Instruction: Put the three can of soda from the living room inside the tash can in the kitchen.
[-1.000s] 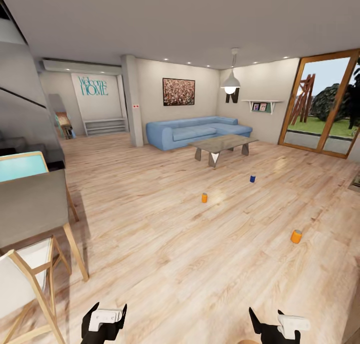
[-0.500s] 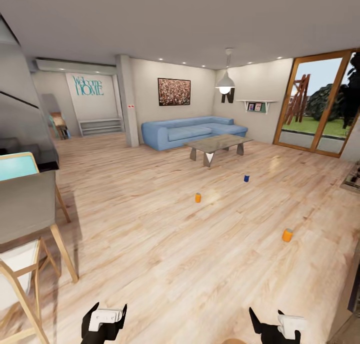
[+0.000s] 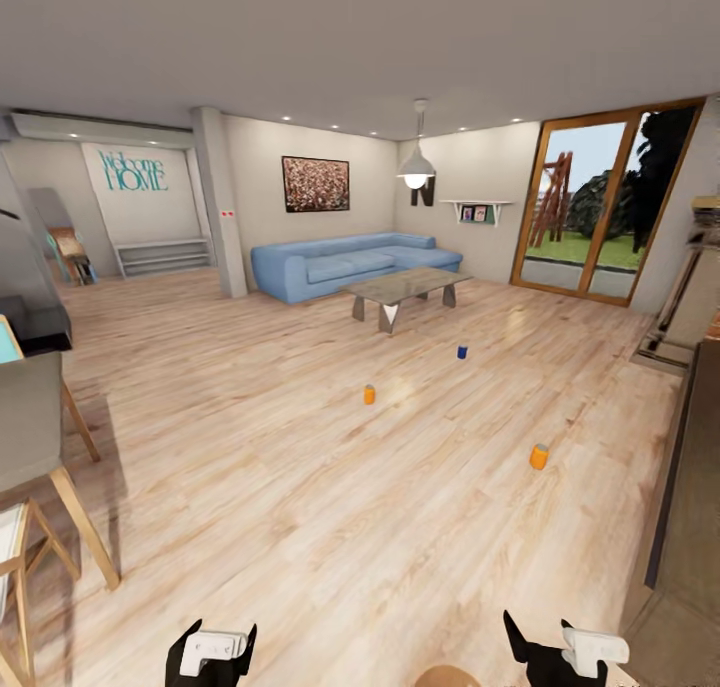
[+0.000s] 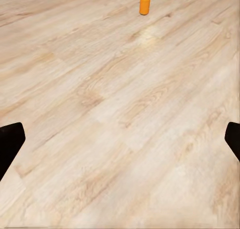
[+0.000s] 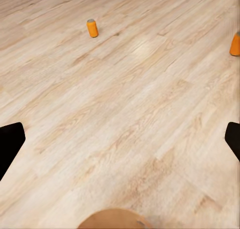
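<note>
Three soda cans stand upright and apart on the living room's wood floor. One orange can (image 3: 369, 394) is in the middle, the dark blue can (image 3: 462, 351) lies farther off near the coffee table, and a second orange can (image 3: 539, 456) is nearest, to the right. My left gripper (image 3: 213, 637) and right gripper (image 3: 540, 639) hang low in front of me, both open and empty, far short of the cans. The left wrist view has the orange can (image 4: 145, 4) ahead. The right wrist view has both orange cans (image 5: 92, 28) (image 5: 235, 44). The trash can is out of view.
A light-blue sofa (image 3: 340, 262) and grey-brown coffee table (image 3: 405, 287) stand beyond the cans. Wood-framed glass doors (image 3: 585, 212) are at the far right. A grey table with wooden chairs (image 3: 35, 437) is close on my left, a dark cabinet (image 3: 690, 497) close on my right.
The whole picture has slid left, so the camera has turned right, bringing the dark cabinet into view. The cans keep their places on the floor. Both grippers stay open.
</note>
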`<state>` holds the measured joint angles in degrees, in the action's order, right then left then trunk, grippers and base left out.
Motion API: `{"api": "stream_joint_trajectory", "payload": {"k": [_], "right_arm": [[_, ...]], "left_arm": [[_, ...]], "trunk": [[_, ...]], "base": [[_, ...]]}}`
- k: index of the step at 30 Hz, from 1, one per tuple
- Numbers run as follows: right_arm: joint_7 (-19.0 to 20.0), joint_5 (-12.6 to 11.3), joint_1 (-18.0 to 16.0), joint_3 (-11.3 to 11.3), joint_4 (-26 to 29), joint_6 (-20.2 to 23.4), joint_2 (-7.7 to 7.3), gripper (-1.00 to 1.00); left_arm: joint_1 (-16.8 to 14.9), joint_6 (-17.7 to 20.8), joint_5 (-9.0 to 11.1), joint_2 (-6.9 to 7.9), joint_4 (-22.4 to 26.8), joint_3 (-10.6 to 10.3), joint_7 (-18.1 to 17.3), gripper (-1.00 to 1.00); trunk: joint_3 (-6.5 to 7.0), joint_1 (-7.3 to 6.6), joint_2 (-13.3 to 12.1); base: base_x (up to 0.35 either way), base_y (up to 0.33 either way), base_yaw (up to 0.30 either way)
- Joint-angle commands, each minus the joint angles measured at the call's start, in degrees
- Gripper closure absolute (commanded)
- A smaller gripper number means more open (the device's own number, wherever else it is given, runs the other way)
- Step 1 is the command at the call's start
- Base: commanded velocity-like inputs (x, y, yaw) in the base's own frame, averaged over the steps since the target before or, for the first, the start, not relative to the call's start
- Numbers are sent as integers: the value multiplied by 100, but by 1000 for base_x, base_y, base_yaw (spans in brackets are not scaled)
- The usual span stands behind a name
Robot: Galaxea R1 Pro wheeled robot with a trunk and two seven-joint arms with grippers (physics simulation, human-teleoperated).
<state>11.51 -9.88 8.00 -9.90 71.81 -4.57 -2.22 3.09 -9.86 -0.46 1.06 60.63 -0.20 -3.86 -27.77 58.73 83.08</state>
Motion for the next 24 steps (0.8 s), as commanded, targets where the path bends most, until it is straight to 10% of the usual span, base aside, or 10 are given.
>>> {"api": "stream_joint_trajectory", "payload": {"k": [1,14,20,24], "right_arm": [[-2,-2,0,-1,0,0,-6,-100],[7,64,-81,2,132,534,-30,-100],[-30,307,-1254,13,122,3074,-145,-100],[7,555,-2691,51,-635,4866,-258,-100]], "left_arm": [[-1,7,1,0,-15,1,-7,-100],[-2,28,-7,-1,-41,-5,-17,-100],[-2,28,-4,-1,-40,-9,-18,-100],[3,22,15,-1,-24,-18,-18,-100]], "trunk": [[0,0,0],[1,0,0],[1,0,0],[1,0,0]], "base": [[0,0,-53],[0,0,-14],[0,0,0],[0,0,0]]}}
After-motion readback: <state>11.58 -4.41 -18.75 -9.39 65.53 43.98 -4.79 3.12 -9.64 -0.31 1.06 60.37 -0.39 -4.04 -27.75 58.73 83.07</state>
